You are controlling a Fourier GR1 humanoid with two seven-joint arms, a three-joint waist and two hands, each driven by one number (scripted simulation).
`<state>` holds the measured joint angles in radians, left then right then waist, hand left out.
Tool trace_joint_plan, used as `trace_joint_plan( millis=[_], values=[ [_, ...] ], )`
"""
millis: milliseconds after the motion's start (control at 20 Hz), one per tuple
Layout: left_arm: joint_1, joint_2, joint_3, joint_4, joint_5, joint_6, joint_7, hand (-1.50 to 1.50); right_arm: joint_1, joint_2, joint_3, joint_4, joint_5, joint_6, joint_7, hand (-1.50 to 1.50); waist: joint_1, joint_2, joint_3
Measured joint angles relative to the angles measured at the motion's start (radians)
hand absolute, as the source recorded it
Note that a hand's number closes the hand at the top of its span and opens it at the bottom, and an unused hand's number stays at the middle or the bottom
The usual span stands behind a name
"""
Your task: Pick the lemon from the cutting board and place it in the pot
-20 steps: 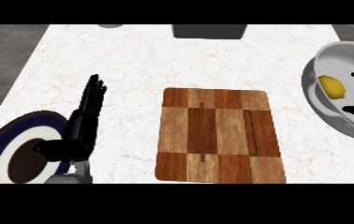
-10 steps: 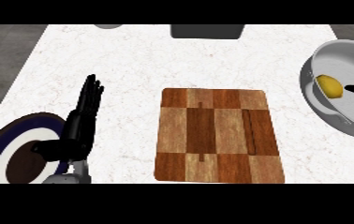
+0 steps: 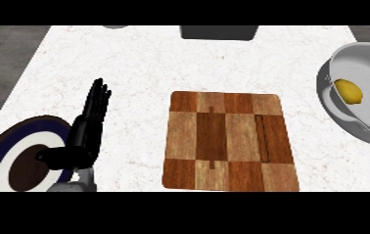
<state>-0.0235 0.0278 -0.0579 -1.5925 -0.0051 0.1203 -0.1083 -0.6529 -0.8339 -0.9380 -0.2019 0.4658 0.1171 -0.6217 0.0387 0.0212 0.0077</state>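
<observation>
A yellow lemon (image 3: 349, 91) lies inside the silver pot (image 3: 334, 70) at the right edge of the head view. The checkered wooden cutting board (image 3: 230, 141) sits in the middle of the white counter with nothing on it. My left hand (image 3: 85, 131) stands at the lower left, fingers straight and pointing up, holding nothing, well left of the board. My right hand does not show.
A round plate (image 3: 27, 152) with a dark blue rim and brown centre lies at the lower left, just beside my left hand. A dark box-shaped object (image 3: 219, 32) sits at the counter's far edge, and a small grey item (image 3: 114, 26) left of it.
The lemon has settled slightly inside the pot. My left hand and the board have not moved.
</observation>
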Motion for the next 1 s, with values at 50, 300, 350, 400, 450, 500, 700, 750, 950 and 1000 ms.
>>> trace_joint_plan(
  millis=[50, 300, 350, 400, 450, 500, 700, 750, 950, 1000],
  values=[
    [0.005, -0.003, -0.001, 0.005, -0.003, 0.002, -0.012, 0.0, 0.013, -0.013, -0.009, 0.003, -0.009, 0.014, -0.012, -1.5, 0.0, 0.001, 0.0],
    [-0.005, -0.001, 0.006, 0.013, -0.002, 0.002, -0.015, 0.0, 0.062, -0.049, -0.039, 0.014, -0.044, 0.064, -0.067, -1.5, 0.0, 0.001, 0.001],
    [-0.001, 0.002, 0.007, 0.01, -0.001, 0.0, -0.013, 0.0, 0.07, -0.06, -0.042, 0.017, -0.048, 0.075, -0.071, -1.5, 0.002, 0.002, 0.002],
    [0.002, -0.002, 0.003, 0.005, -0.002, 0.002, -0.009, 0.0, 0.082, -0.07, -0.043, 0.019, -0.049, 0.086, -0.077, -1.5, 0.003, 0.001, 0.002],
    [-0.004, 0.0, 0.007, 0.007, 0.001, 0.001, -0.007, 0.0, 0.09, -0.077, -0.047, 0.02, -0.053, 0.092, -0.082, -1.5, 0.003, 0.002, 0.002],
    [0.001, 0.0, 0.006, 0.009, 0.001, 0.0, -0.013, 0.0, 0.095, -0.085, -0.051, 0.022, -0.057, 0.097, -0.083, -1.5, 0.004, 0.002, 0.003],
    [0.001, -0.006, 0.002, 0.003, -0.001, 0.004, -0.006, 0.0, 0.123, -0.108, -0.072, 0.028, -0.077, 0.105, -0.1, -1.5, 0.006, 0.004, 0.004],
    [-0.003, -0.008, -0.001, 0.006, -0.005, 0.007, -0.006, 0.0, 0.124, -0.115, -0.082, 0.031, -0.087, 0.108, -0.096, -1.5, 0.005, 0.004, 0.005],
    [-0.008, -0.014, 0.0, 0.02, -0.003, 0.009, -0.019, 0.0, 0.135, -0.132, -0.117, 0.038, -0.121, 0.099, -0.089, -1.5, 0.004, 0.004, 0.005],
    [-0.01, -0.011, 0.001, 0.02, -0.004, 0.009, -0.02, 0.0, 0.144, -0.14, -0.125, 0.041, -0.129, 0.104, -0.089, -1.5, 0.002, 0.004, 0.005]
  ],
)
